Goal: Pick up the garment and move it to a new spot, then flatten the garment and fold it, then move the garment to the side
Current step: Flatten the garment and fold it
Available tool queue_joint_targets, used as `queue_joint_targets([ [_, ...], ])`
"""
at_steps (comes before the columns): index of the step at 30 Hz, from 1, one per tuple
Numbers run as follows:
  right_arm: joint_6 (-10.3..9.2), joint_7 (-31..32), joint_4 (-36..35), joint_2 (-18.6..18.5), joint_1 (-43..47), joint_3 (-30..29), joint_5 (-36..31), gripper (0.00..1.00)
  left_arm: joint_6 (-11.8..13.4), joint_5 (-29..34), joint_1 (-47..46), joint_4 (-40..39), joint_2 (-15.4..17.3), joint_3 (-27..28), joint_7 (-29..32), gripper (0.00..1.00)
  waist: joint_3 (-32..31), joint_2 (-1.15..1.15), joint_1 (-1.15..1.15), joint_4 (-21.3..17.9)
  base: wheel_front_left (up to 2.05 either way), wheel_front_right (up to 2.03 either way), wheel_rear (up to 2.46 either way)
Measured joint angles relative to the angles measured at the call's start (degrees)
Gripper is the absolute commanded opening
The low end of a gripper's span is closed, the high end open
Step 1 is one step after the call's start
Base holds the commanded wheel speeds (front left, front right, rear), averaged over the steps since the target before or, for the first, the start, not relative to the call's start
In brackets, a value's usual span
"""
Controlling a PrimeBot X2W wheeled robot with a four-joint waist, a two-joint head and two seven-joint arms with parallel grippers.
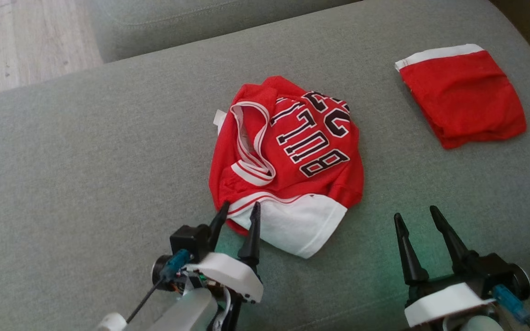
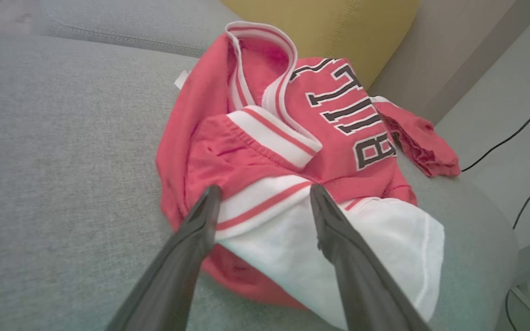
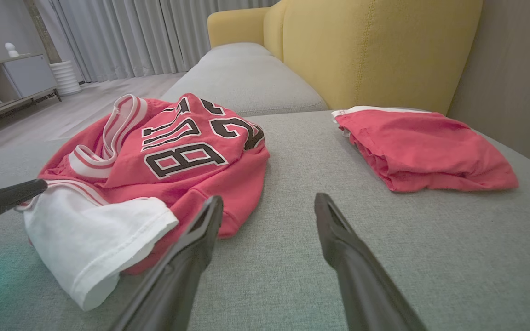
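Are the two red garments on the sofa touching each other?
No, a stretch of bare grey cushion lies between the crumpled jersey and the folded garment in the head view.

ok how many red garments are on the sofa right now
2. A crumpled red jersey lies mid-cushion at the left hand; a folded red garment lies apart to its right. Another could hide underneath.

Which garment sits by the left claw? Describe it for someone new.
On the grey sofa seat, mid-cushion, lies a crumpled red jersey. Unlike the folded red garment to its right, it bears black lettering and a white panel.
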Motion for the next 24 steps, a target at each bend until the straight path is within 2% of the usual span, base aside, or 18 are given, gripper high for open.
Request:
queue_joint_targets([
  [4, 0.0, 0.0, 0.0, 0.0, 0.0, 0.1, 0.0, 1.0, 3.4, 2.3, -1.3, 2.5, 0.0, 0.3, 0.0, 1.0, 0.1, 0.0, 0.0, 0.0, 0.0, 0.0, 0.0],
  [7, 0.0, 0.0, 0.0, 0.1, 0.0, 0.1, 0.1, 1.0, 5.0, 3.2, -1.4, 2.7, 0.0, 1.4, 0.0, 1.0, 0.2, 0.0, 0.0, 0.1, 0.0, 0.0, 0.0],
  [16, 0.0, 0.0, 0.0, 0.3, -0.1, 0.2, 0.5, 1.0, 3.8, 0.1, -1.2, 2.7, 0.0, 0.1, 0.0, 1.0, 0.1, 0.0, 0.0, 0.3, 0.0, 0.0, 0.0],
  [17, 0.0, 0.0, 0.0, 0.3, -0.1, 0.2, 0.5, 1.0, 3.9, -0.6, -1.2, 2.7, 0.0, -0.5, 0.0, 0.98, 0.1, 0.0, 0.0, 0.3, 0.0, 0.0, 0.0],
  [18, 0.0, 0.0, 0.0, 0.4, -0.1, 0.2, 0.5, 1.0, 3.9, -1.2, -1.2, 2.7, 0.0, -0.8, 0.0, 0.69, 0.0, 0.0, 0.0, 0.3, 0.0, 0.0, 0.0],
  [20, 0.0, 0.0, 0.0, 0.4, -0.1, 0.2, 0.5, 1.0, 4.5, -2.7, -1.2, 2.9, 0.0, -1.8, 0.0, 0.49, 0.0, 0.0, 0.0, 0.2, 0.0, 0.0, 0.0],
  [23, 0.0, 0.0, 0.0, 0.4, -0.1, 0.2, 0.5, 1.0, 4.7, -5.6, -1.2, 3.3, 0.0, -3.1, 0.0, 0.39, 0.0, 0.0, 0.0, 0.0, 0.0, 0.0, 0.0],
  [24, 0.0, 0.0, 0.0, 0.4, -0.1, 0.3, 0.5, 1.0, 4.5, -6.2, -1.2, 3.3, 0.0, -3.5, 0.0, 0.33, 0.0, 0.0, 0.0, 0.0, 0.0, 0.0, 0.0],
])
